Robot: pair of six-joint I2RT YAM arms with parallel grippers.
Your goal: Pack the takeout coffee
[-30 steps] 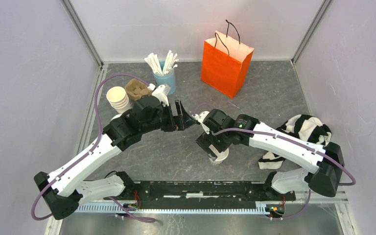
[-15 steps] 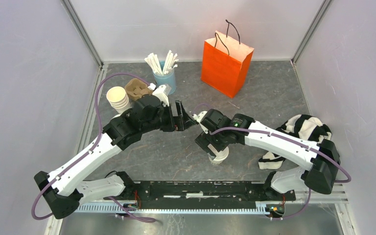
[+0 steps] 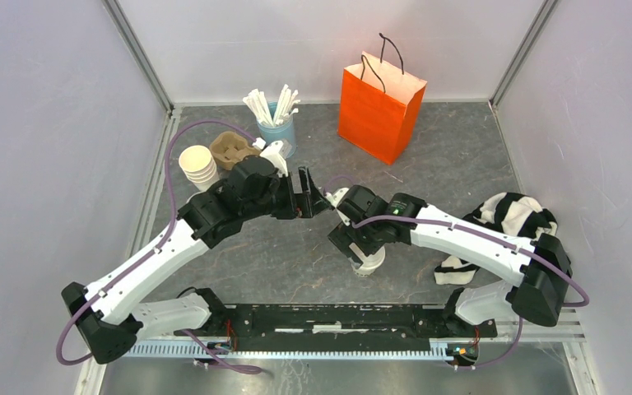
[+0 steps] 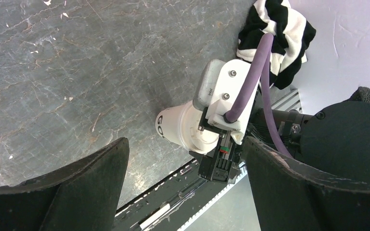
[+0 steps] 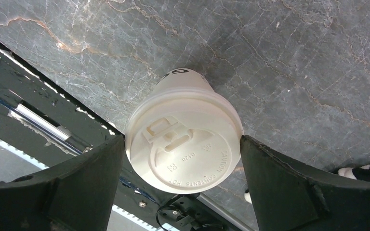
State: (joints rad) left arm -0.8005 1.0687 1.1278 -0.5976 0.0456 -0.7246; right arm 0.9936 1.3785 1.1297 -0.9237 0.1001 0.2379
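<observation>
And there's the takeout coffee (image 5: pixel 183 144), lid up, squarely between the fingers (image 5: pixel 77 183) of the right gripper (image 5: pixel 181 140). Both fingers look close to the rim of the white lid, one on each side, so this gripper is closing onto the cup from above. Dark print shows on the cup's side near the base. Its base is down at the grey table (image 5: pixel 294 57); whether it rests there or hangs just clear, I cannot tell. From overhead, the cup peeks out beneath the right gripper's near side.

Over to the left gripper (image 3: pixel 306 193): jaws spread wide, nothing in them, hanging above the table just up and left of the right gripper. Its own camera sees the cup and the right wrist between its two black fingers.

Further out, an orange paper bag (image 3: pixel 381 103) stands upright well beyond the right gripper, toward the back wall. A striped cloth (image 3: pixel 510 218) lies off to that gripper's right. Beyond the left gripper and to its left sit a stack of lidless cups (image 3: pixel 197 164), a cardboard carrier (image 3: pixel 232 151) and a blue cup of white sticks (image 3: pixel 278 123).
</observation>
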